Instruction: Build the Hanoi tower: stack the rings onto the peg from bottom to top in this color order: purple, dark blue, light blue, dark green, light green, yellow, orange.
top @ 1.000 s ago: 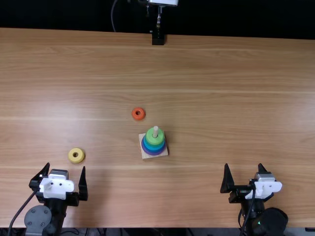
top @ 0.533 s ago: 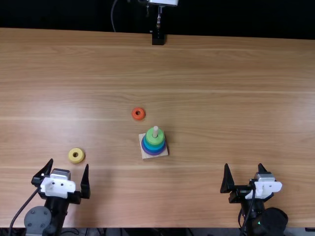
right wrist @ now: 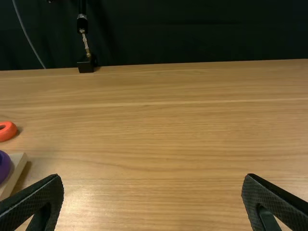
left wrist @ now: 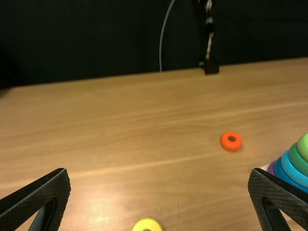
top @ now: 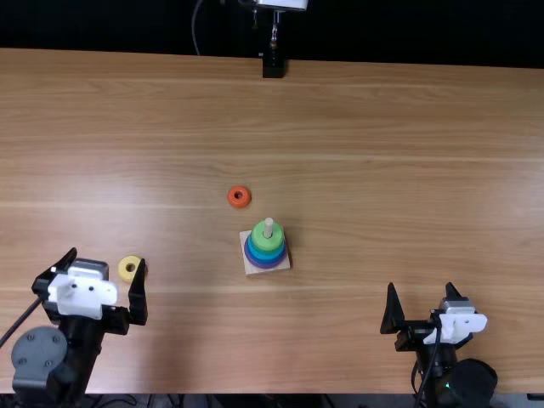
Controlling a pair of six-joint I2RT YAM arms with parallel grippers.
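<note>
Bench [top: 382,170]: lt brown wood, straight grain, satin sheen; carries the stacked wooden-based ring tower [top: 268,246].
L arm [top: 78,340]: black w/ white block, near-left of tower; jaws wide apart, nothing btwn them, one just beside the yellow ring in top view.
R arm [top: 463,382]: black, near-right of tower; jaws apart, empty, prob. not needed here.
Base [top: 249,269]: square, pale flat wood, under tower's rings.
Rings on: smooth, rounded; purple [left wrist: 271,168], dk blue [left wrist: 277,168], lt blue [left wrist: 292,171], dk green [left wrist: 294,156], lt green [left wrist: 304,144] on top. 5 of 7, order OK.
Yellow ring [top: 123,269]: smooth, round-edged, flat on bench, left of tower. Next up, I'd judge. Centre jaws over it, go down level to bench height, pads on opp. outer sides, close evenly; off-centre = nudge or tilt. Lift clear of peg tip, hole over peg, lower flat, release on lt green.
Orange ring [top: 231,197]: smaller, glossy, rounded, just beyond tower, a bit left; goes last.
Peg [top: 269,225]: pale, slim, round-ended, upright at tower's centre; tip bare.
</note>
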